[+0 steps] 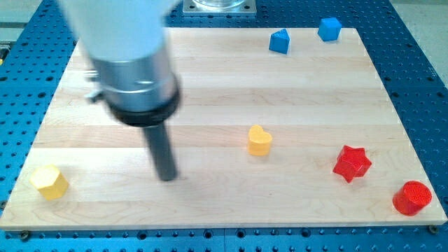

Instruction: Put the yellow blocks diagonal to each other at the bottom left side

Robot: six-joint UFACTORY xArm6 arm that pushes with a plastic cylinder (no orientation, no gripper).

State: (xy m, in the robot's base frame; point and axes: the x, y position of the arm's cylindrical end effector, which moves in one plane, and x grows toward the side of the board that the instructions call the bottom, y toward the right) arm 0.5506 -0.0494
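Wooden board (210,70) fills most of the view, on a blue perforated table (14,84). Our arm housing (126,49) comes in from the view's top left, blurred, its upper part cut off by the frame edge. The rod ends at our tip (166,178), which appears to rest on bare board, pushing nothing and touching no block.

Task blocks: yellow hexagonal block (49,182) sits near the board's bottom-left corner, well to the view's left of our tip and at about the same height. Yellow heart-shaped block (260,140) lies to the view's right of our tip and slightly higher (our tip stands between the two, somewhat nearer the heart).

We judge the heart is the one to move: it needs pushing toward the view's left, so our tip must first get round to its far, right side.

Others, well clear: red star (351,163), red cylinder (411,197), two blue blocks (279,41) (329,29) at the view's top right; their exact shapes are hard to make out.
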